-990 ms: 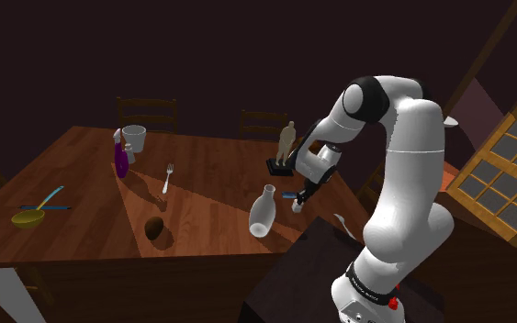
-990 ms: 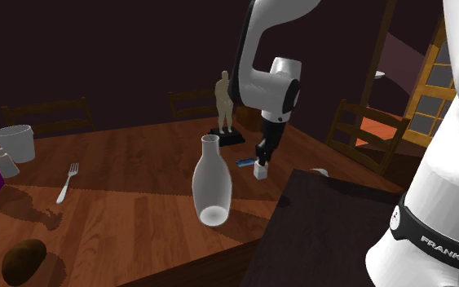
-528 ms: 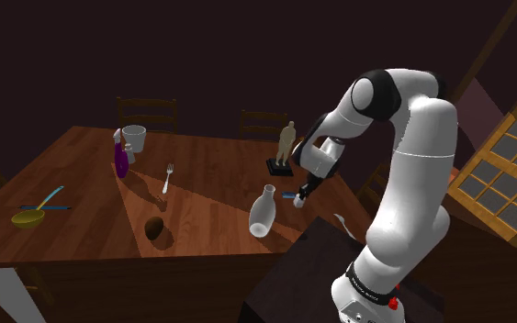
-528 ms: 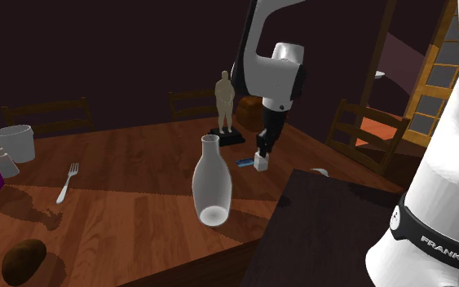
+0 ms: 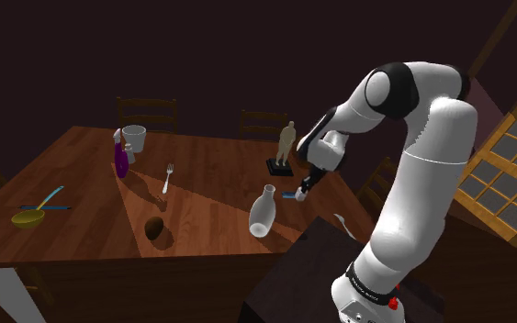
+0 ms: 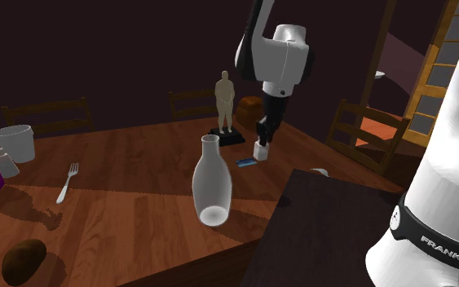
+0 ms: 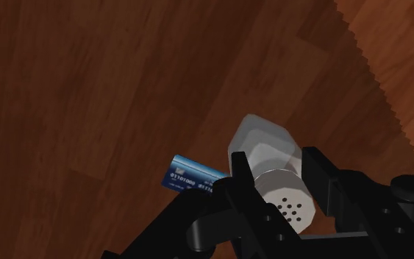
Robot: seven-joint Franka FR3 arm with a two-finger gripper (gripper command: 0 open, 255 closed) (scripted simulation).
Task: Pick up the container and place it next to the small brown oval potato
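Plainly, the end effector [image 7: 275, 175] pinches the container [image 6: 261, 150] just above the table [image 5: 82, 183], near its stand-side edge. The potato [image 5: 155, 227] lies well apart, left of the bottle [image 5: 263, 213], by the table's near edge.

Small white perforated-top container [image 7: 270, 151], clasped in end effector [image 7: 277, 175] above the table [image 5: 73, 174], brown oval potato [image 5: 155, 227] lying well apart

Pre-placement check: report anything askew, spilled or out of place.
Nothing spilled or toppled. Only oddity: a flat blue card lies on the brown wooden table near the small white shaker the end effector holds.
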